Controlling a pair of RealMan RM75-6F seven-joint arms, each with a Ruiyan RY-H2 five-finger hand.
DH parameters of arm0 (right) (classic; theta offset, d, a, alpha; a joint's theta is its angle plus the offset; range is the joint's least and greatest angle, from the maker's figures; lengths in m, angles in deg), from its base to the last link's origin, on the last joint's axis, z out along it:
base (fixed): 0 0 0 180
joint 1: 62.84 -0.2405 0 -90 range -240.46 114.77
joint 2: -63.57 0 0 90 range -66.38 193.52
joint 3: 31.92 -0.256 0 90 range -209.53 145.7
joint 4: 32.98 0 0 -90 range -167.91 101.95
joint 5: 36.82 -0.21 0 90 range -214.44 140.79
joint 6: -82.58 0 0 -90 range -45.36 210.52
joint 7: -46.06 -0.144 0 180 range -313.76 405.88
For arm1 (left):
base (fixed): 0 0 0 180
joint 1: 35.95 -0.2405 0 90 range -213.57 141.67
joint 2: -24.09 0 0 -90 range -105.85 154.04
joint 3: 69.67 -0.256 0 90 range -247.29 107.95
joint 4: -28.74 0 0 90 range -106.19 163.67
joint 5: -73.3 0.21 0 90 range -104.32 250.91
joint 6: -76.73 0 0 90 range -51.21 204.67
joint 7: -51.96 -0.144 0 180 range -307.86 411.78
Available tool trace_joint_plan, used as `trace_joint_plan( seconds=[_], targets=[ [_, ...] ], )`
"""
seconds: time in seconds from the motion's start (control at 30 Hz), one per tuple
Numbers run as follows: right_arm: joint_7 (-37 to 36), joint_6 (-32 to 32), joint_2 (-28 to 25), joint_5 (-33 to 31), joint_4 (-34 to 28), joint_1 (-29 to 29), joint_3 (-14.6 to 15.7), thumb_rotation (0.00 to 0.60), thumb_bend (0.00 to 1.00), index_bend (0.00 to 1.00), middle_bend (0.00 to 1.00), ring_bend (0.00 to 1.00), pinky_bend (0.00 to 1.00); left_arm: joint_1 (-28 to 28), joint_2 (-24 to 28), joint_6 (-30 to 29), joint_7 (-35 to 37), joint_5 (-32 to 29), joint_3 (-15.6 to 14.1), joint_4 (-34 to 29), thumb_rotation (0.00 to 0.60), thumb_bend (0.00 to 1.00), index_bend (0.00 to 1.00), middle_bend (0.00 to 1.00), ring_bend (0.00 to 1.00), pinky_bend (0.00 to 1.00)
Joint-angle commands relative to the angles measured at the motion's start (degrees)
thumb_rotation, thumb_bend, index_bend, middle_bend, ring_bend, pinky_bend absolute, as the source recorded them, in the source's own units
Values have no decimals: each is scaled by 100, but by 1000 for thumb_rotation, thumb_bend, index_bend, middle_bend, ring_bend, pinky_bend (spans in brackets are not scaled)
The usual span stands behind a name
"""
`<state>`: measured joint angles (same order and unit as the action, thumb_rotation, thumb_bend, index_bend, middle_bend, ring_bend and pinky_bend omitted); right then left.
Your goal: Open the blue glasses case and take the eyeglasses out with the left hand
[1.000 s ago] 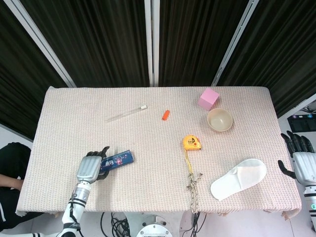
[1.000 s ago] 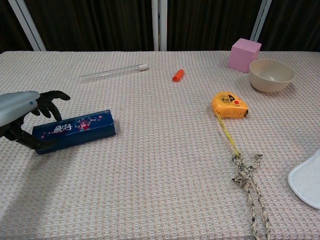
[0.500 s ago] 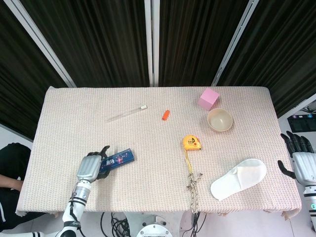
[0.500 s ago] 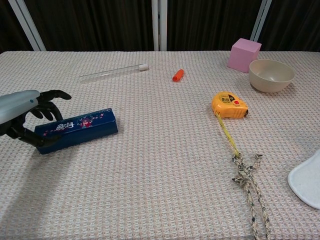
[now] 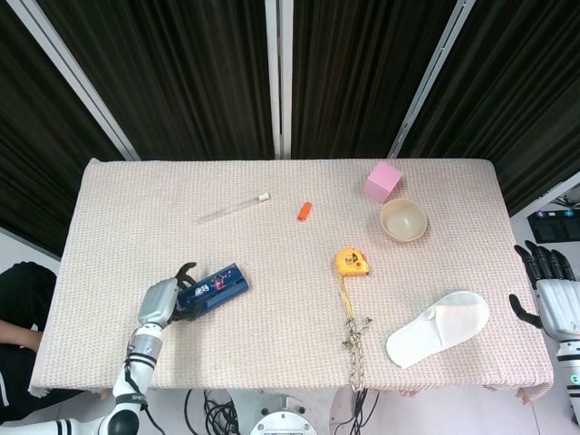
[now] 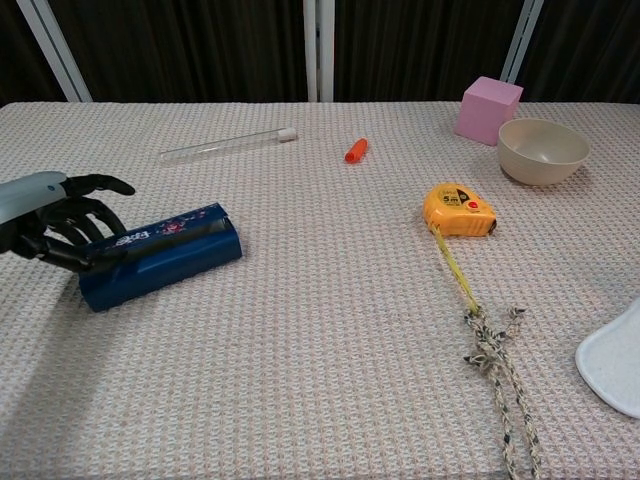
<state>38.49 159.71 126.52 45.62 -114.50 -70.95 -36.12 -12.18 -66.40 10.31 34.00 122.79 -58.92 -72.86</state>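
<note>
My left hand (image 6: 55, 215) low near the desk's front-left corner, dark fingers (image 5: 188, 269) wrapped over the left end of the partly open long blue glasses case (image 6: 160, 256), my right hand (image 5: 555, 294) idle beyond the desk's right edge, fingers upright and apart

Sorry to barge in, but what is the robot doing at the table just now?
Its left hand rests its fingers on one end of the blue case, which lies partly open on the table. No glasses are out yet. The right hand hangs open off the table's edge, holding nothing.
</note>
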Motion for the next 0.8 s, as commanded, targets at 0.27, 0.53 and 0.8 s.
trace_joint_plan(
  seconds=[0.27,0.53,0.8],
  targets=[
    [1,-14,3,1,13,-1,7,600,314,0,0,0,0,228,327,784,623,-661,376,181,600,460,89,232,175,241],
    [54,-4,2,5,-23,0,10,600,322,0,0,0,0,426,97,422,338,40,229,838,600,441,2,0,0,44],
    [60,-4,-2,-11,-45,-1,-1,600,327,0,0,0,0,658,-639,-494,-135,975,186,2280,600,440,0,0,0,0]
  ],
)
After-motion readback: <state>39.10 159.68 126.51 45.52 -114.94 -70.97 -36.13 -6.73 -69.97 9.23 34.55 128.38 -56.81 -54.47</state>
